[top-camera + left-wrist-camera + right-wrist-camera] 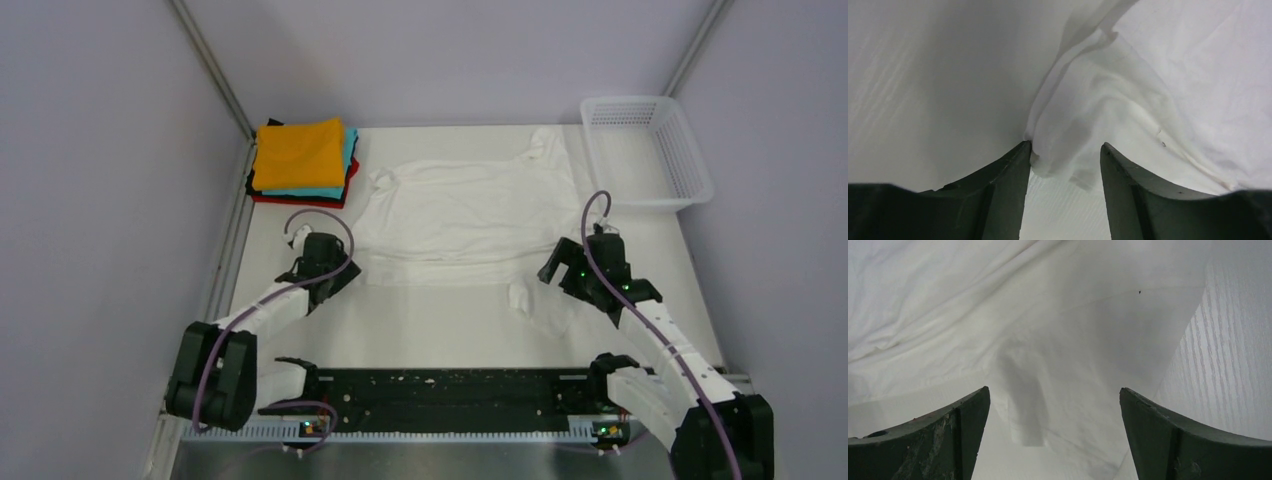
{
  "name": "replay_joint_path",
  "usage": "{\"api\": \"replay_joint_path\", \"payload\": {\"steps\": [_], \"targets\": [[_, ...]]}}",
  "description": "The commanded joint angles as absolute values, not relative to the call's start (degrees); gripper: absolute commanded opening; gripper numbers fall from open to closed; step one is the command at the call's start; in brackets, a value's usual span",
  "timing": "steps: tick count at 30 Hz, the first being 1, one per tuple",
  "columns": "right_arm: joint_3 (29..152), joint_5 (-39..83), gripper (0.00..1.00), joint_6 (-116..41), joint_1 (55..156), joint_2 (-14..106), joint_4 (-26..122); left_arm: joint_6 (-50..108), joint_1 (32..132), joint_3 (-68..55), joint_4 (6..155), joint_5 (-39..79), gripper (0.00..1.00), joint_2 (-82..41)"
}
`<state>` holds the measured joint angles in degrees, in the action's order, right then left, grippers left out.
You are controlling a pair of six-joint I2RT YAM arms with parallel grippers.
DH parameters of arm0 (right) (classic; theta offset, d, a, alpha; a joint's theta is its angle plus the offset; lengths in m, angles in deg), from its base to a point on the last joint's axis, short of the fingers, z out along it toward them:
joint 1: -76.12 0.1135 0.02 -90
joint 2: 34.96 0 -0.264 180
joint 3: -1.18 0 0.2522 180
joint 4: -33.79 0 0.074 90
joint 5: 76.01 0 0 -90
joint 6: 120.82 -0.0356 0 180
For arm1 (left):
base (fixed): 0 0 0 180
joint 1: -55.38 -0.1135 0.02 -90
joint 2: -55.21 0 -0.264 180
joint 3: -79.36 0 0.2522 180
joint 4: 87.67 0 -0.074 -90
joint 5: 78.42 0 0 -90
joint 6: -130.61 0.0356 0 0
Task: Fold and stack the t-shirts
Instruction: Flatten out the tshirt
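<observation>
A large wrinkled white t-shirt (460, 212) lies spread across the middle of the table. A stack of folded t-shirts stands at the back left, with orange (298, 152) on top, then teal (349, 160), black and red. My left gripper (345, 268) is open at the white shirt's near left corner. In the left wrist view (1065, 145) a bunched corner of the shirt (1128, 100) lies between the fingertips. My right gripper (556, 266) is open wide over the shirt's near right part. It also shows in the right wrist view (1053, 389), above the cloth (1048, 315).
A white plastic mesh basket (690, 160) stands at the back right, next to the shirt. Grey walls enclose the table on the left, back and right. A black rail (440, 385) runs along the near edge between the arm bases. Bare tabletop (1228, 365) shows right of the shirt.
</observation>
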<state>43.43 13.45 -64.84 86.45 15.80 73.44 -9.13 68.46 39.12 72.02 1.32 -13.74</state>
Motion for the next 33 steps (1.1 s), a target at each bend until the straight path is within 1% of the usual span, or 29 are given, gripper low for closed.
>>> {"api": "replay_joint_path", "payload": {"steps": [1, 5, 10, 12, 13, 16, 18, 24, 27, 29, 33], "targets": [[43.2, 12.2, 0.99, -63.9, 86.2, 15.6, 72.9, -9.4, 68.7, 39.5, 73.7, 10.3, 0.56, -16.7], [43.1, 11.8, 0.99, -64.0, 86.3, 15.4, 72.9, -9.9, 68.7, 39.3, 73.3, 8.3, 0.47, -19.0], [42.9, 11.0, 0.99, -63.9, 86.3, 15.7, 72.5, -10.4, 68.7, 39.4, 76.4, 10.8, 0.19, -21.9], [42.9, 10.9, 0.99, -63.9, 86.2, 15.9, 72.5, -10.0, 68.7, 38.9, 75.7, 10.4, 0.04, -22.6], [42.9, 11.0, 0.98, -64.0, 86.2, 16.0, 72.5, -9.9, 68.7, 38.7, 75.6, 10.4, 0.0, -22.8], [42.9, 11.1, 0.98, -63.4, 86.3, 15.8, 72.9, -9.5, 68.7, 38.7, 74.4, 9.7, 0.0, -21.5], [42.9, 11.1, 0.96, -63.3, 86.3, 15.5, 73.3, -9.5, 68.7, 38.6, 72.0, 7.8, 0.0, -18.5], [44.6, 13.8, 0.92, -63.0, 86.5, 15.9, 75.5, -10.0, 68.7, 38.7, 60.8, 0.6, 0.0, -5.9], [46.1, 12.1, 0.9, -64.4, 88.1, 15.2, 78.0, -10.7, 68.7, 41.5, 59.5, 1.1, 0.0, 0.1], [47.9, 8.5, 0.89, -65.6, 91.7, 15.7, 81.0, -11.1, 68.7, 43.7, 59.4, 2.6, 0.0, 3.3], [52.3, -0.3, 0.85, -68.8, 104.7, 20.8, 89.3, -11.0, 68.7, 46.2, 58.7, 3.3, 0.0, 7.1]]}}
